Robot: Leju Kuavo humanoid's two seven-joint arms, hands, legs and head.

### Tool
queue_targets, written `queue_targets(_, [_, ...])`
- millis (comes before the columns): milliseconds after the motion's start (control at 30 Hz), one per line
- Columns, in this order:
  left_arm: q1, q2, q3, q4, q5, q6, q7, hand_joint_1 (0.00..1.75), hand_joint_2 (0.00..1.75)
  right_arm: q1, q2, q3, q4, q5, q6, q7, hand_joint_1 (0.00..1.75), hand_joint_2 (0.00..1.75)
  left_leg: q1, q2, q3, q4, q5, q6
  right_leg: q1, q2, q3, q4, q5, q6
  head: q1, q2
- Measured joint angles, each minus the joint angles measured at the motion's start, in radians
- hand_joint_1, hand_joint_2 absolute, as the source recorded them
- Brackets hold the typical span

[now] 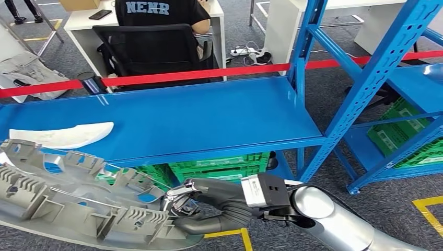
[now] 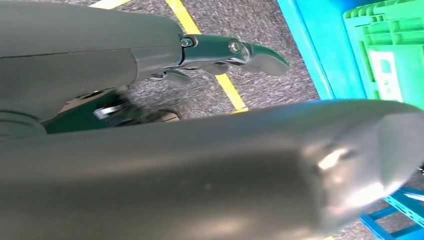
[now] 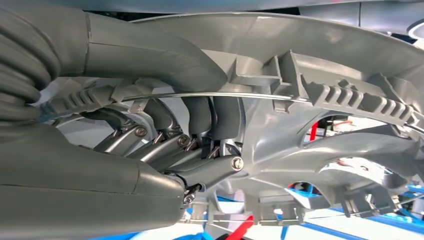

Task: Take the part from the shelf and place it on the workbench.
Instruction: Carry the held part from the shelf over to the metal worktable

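Large grey ribbed plastic part [image 1: 78, 204] at lower left of the head view, off the blue shelf [image 1: 209, 115] and in front of its near edge, rib side up, overlapping the shelf's front lip at far left. Right hand [image 1: 185, 201] at lower centre, reaching leftward from the silver right arm [image 1: 324, 214], fingers hooked over the part's right end and gripping it. Same grip close up in the right wrist view: dark fingers [image 3: 200, 117] curled through an opening in the part [image 3: 320, 95], thick thumb [image 3: 150, 55] pressed along the outer rim.

Left hand [image 2: 220, 52] in the upper middle of the left wrist view, fingers stretched out beside the smooth grey surface [image 2: 200, 170] that crosses the lower frame; whether holding or merely resting against it, cannot tell.

White curved piece [image 1: 62, 135] lying on the shelf at left of the head view, just beyond the grey part. Green crates [image 1: 219, 167] under the shelf, centre, and more green crates [image 1: 402, 130] on the lower right rack. Red barrier tape [image 1: 198, 75] running across the upper frame behind the shelf. Person in a dark shirt [image 1: 156, 11] seated in a black chair [image 1: 151, 49] at a white desk [image 1: 83, 23], upper left. Yellow floor tape [image 1: 431, 212] at lower right on grey carpet.
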Motion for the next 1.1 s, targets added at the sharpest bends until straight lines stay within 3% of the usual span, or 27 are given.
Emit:
queue_targets(67, [-0.001,0.003,0.000,-0.002,0.003,0.000,-0.001,0.00,0.00,0.000,0.003,0.000,0.000,-0.004,-0.003,0.002,1.75,1.75,-0.008,-0.001,0.063,-0.104,0.017,0.010,-0.001,-0.001,-0.004,-0.003,0.014,0.011,0.000,0.000])
queue_targets(167, [0.000,0.004,0.000,-0.003,0.008,0.000,-0.004,0.00,0.00,0.000,0.007,0.000,0.000,-0.016,-0.012,0.008,1.75,1.75,-0.014,0.000,0.059,-0.126,0.034,0.026,-0.004,-0.002,-0.004,-0.013,0.033,0.031,-0.001,0.000])
queue_targets(200, [0.000,0.004,0.000,-0.004,0.009,0.001,-0.005,0.00,0.00,0.000,0.008,-0.001,0.001,-0.018,-0.016,0.010,1.75,1.75,-0.012,0.002,0.052,-0.129,0.044,0.035,-0.004,-0.002,-0.008,-0.008,0.024,0.036,0.000,0.000])
queue_targets(267, [-0.001,0.004,0.000,-0.005,0.009,0.002,-0.006,0.00,0.00,0.000,0.008,-0.002,0.001,-0.017,-0.027,0.011,1.75,1.75,-0.007,0.006,0.031,-0.136,0.068,0.049,-0.004,-0.001,-0.031,0.052,-0.046,0.044,0.001,0.000])
queue_targets(333, [0.000,0.004,0.001,-0.006,0.010,0.002,-0.007,0.00,0.00,0.000,0.008,-0.005,0.002,-0.011,-0.041,0.009,1.75,1.75,-0.008,0.008,0.003,-0.135,0.090,0.055,-0.003,-0.001,-0.066,0.179,-0.140,0.049,0.003,0.000])
queue_targets(367, [0.001,0.003,0.001,-0.007,0.010,0.002,-0.007,0.00,0.00,0.000,0.008,-0.006,0.004,-0.008,-0.047,0.008,1.75,1.75,-0.009,0.008,-0.013,-0.133,0.100,0.056,-0.002,-0.001,-0.076,0.234,-0.162,0.051,0.004,0.000])
queue_targets(400, [0.001,0.003,0.000,-0.007,0.010,0.002,-0.007,0.00,0.00,0.000,0.008,-0.007,0.005,-0.006,-0.051,0.007,1.75,1.75,-0.009,0.009,-0.028,-0.130,0.110,0.055,-0.002,-0.001,-0.072,0.263,-0.160,0.052,0.004,0.000])
queue_targets(433, [0.001,0.003,0.000,-0.007,0.010,0.002,-0.007,0.00,0.00,0.000,0.008,-0.008,0.006,-0.004,-0.054,0.005,1.75,1.75,-0.009,0.009,-0.043,-0.125,0.119,0.053,-0.002,-0.001,-0.050,0.256,-0.139,0.053,0.004,0.000])
queue_targets(500, [0.001,0.002,0.000,-0.007,0.010,0.001,-0.007,0.00,0.00,0.000,0.008,-0.010,0.008,-0.001,-0.058,0.003,1.75,1.75,-0.008,0.009,-0.071,-0.111,0.131,0.047,-0.002,-0.002,0.042,0.144,-0.098,0.050,0.004,0.000])
queue_targets(567, [0.002,0.002,0.000,-0.007,0.010,0.001,-0.007,0.00,0.00,0.001,0.008,-0.013,0.008,0.001,-0.064,0.001,1.75,1.75,-0.009,0.009,-0.089,-0.096,0.139,0.037,0.001,-0.002,0.123,0.021,-0.103,0.041,0.004,0.000])
queue_targets(600, [0.002,0.001,0.000,-0.007,0.010,0.000,-0.006,0.00,0.00,0.001,0.008,-0.014,0.008,0.003,-0.067,0.000,1.75,1.75,-0.010,0.008,-0.094,-0.092,0.145,0.031,0.003,-0.002,0.139,-0.009,-0.113,0.035,0.004,0.000])
queue_targets(667, [0.002,0.002,0.000,-0.007,0.010,-0.001,-0.006,0.00,0.00,0.003,0.009,-0.016,0.008,0.006,-0.071,-0.001,1.75,1.75,-0.009,0.007,-0.097,-0.092,0.156,0.017,0.005,-0.002,0.135,-0.017,-0.107,0.020,0.004,0.000])
queue_targets(733, [0.004,0.003,0.000,-0.006,0.010,-0.001,-0.006,0.00,0.00,0.003,0.010,-0.016,0.008,0.008,-0.072,0.000,1.75,1.75,-0.006,0.006,-0.110,-0.071,0.129,0.003,0.002,-0.003,0.120,-0.020,-0.088,0.005,0.004,0.000])
queue_targets(833, [0.005,0.003,0.000,-0.006,0.011,-0.002,-0.006,0.00,0.00,0.003,0.013,-0.016,0.008,0.008,-0.078,-0.001,1.75,1.75,0.000,0.005,-0.156,0.086,-0.003,-0.016,0.000,-0.004,0.083,-0.020,-0.055,-0.005,0.003,0.000])
queue_targets(867, [0.005,0.003,0.000,-0.006,0.011,-0.002,-0.006,0.00,0.00,0.003,0.014,-0.016,0.008,0.008,-0.083,-0.002,1.75,1.75,0.002,0.005,-0.168,0.143,-0.030,-0.020,0.000,-0.004,0.070,-0.019,-0.046,-0.004,0.003,0.000])
queue_targets(900, [0.005,0.003,0.000,-0.006,0.011,-0.002,-0.006,0.00,0.00,0.004,0.015,-0.017,0.008,0.008,-0.092,-0.002,1.75,1.75,0.003,0.005,-0.166,0.176,-0.034,-0.021,0.000,-0.005,0.057,-0.018,-0.036,-0.002,0.003,0.000])
queue_targets(933, [0.005,0.003,0.000,-0.006,0.011,-0.002,-0.006,0.00,0.00,0.005,0.015,-0.018,0.008,0.009,-0.101,-0.001,1.75,1.75,0.004,0.005,-0.148,0.176,-0.019,-0.022,0.000,-0.005,0.044,-0.017,-0.027,0.000,0.003,0.000])
queue_targets(1000, [0.004,0.003,0.000,-0.006,0.011,-0.002,-0.006,0.00,0.00,0.006,0.017,-0.022,0.008,0.012,-0.119,-0.001,1.75,1.75,0.005,0.004,-0.060,0.072,0.029,-0.018,0.000,-0.005,0.023,-0.016,-0.008,0.005,0.003,0.000])
queue_targets(1067, [0.002,0.003,0.000,-0.007,0.011,-0.002,-0.006,0.00,0.00,0.009,0.019,-0.029,0.007,0.017,-0.134,-0.001,1.75,1.75,0.001,0.000,0.034,-0.066,0.036,-0.006,0.001,-0.004,0.012,-0.017,0.008,0.015,0.003,0.000])
queue_targets(1100, [0.001,0.003,0.000,-0.007,0.011,-0.002,-0.006,0.00,0.00,0.011,0.020,-0.034,0.006,0.018,-0.139,-0.001,1.75,1.75,-0.002,-0.002,0.058,-0.106,0.030,0.002,0.001,-0.004,0.011,-0.019,0.016,0.021,0.003,0.000])
